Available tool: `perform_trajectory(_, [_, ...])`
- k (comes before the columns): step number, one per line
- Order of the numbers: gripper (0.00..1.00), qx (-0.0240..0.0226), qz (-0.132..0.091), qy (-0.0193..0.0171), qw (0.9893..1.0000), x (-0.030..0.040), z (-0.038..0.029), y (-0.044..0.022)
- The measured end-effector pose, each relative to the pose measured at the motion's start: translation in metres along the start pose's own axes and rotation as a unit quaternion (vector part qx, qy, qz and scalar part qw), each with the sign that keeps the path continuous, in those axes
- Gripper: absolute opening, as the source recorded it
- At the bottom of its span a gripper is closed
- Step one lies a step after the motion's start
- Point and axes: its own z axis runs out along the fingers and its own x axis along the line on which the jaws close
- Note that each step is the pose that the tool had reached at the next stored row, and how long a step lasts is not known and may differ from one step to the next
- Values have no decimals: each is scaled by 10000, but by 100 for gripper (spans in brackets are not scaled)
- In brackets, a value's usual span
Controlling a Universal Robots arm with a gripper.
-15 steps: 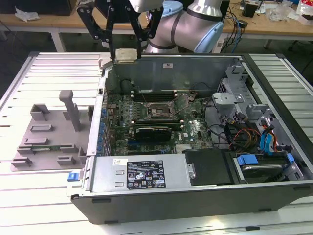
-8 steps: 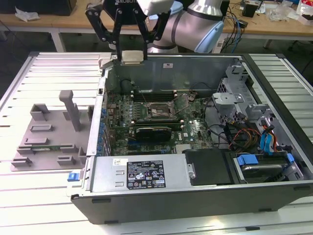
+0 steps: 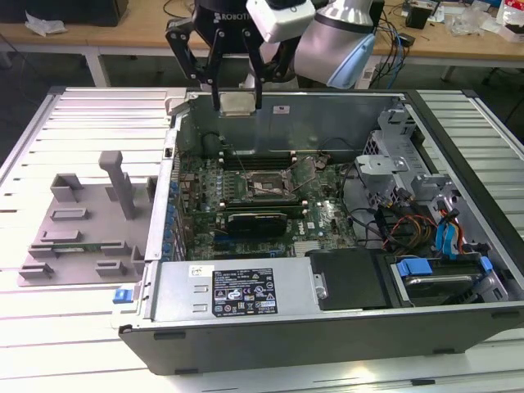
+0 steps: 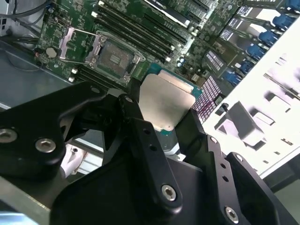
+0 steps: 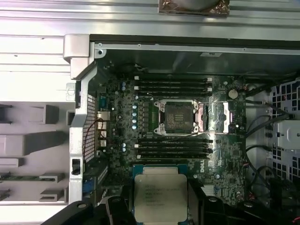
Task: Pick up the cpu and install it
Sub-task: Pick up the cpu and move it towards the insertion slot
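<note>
The end effector is clamped on the cpu, up over the far wall of the open computer case. Below, the socket lies uncovered (memory sticks flank it). A grey tray sits alongside on the counter.

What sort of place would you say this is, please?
Probably a robotics lab or workshop: an open computer case on a slatted table, workbenches behind, and the hand holding the cpu.

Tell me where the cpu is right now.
In the exterior view the cpu sits clamped in the gripper, in the air over the open computer case's far wall, apart from the empty socket on the board.
</note>
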Motion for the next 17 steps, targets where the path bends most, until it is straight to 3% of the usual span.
perform_trajectory(4, [55, 1, 0, 1, 10000, -37, 85, -4])
perform_trajectory(13, [55, 0, 0, 0, 10000, -167, 200, -8])
perform_trajectory(17, [55, 0, 0, 0, 10000, -193, 356, 5])
